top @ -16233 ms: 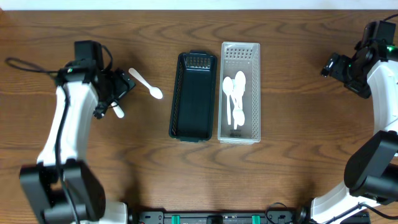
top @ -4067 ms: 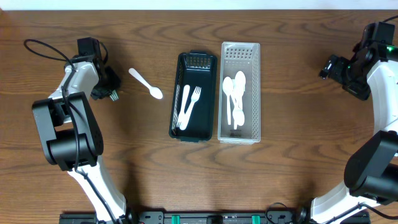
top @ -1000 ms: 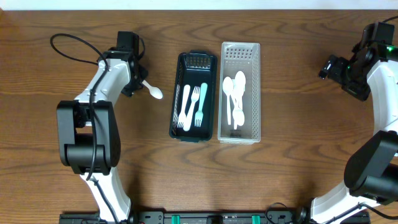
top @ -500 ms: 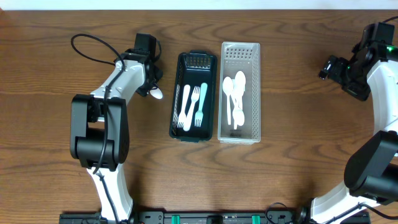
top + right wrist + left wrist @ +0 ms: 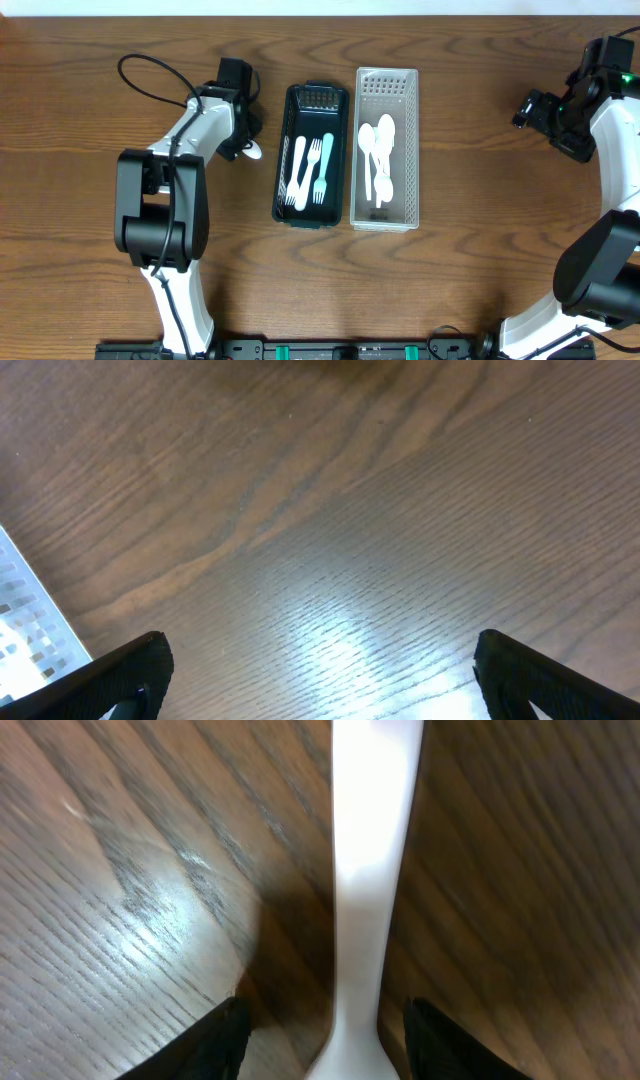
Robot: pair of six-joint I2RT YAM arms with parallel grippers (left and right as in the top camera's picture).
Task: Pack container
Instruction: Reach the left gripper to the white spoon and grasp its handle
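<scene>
A white plastic spoon [image 5: 370,870] lies on the wooden table just left of the dark green container [image 5: 283,160]; only its bowl [image 5: 253,152] shows from overhead. My left gripper [image 5: 240,138] hovers right over it, open, its fingers [image 5: 222,1038] straddling the handle with a gap on each side. The dark container holds three forks [image 5: 310,170]. Beside it, the clear white container [image 5: 407,150] holds several white spoons [image 5: 380,150]. My right gripper [image 5: 530,106] stands open over bare table at the far right, nothing between its fingers [image 5: 135,672].
The two containers stand side by side at the table's middle. A black cable [image 5: 150,75] loops behind the left arm. A corner of the white container [image 5: 20,622] shows at the left edge of the right wrist view.
My left arm has swung right along the table and come down over the loose spoon, hiding its handle from overhead. The right arm has not moved.
</scene>
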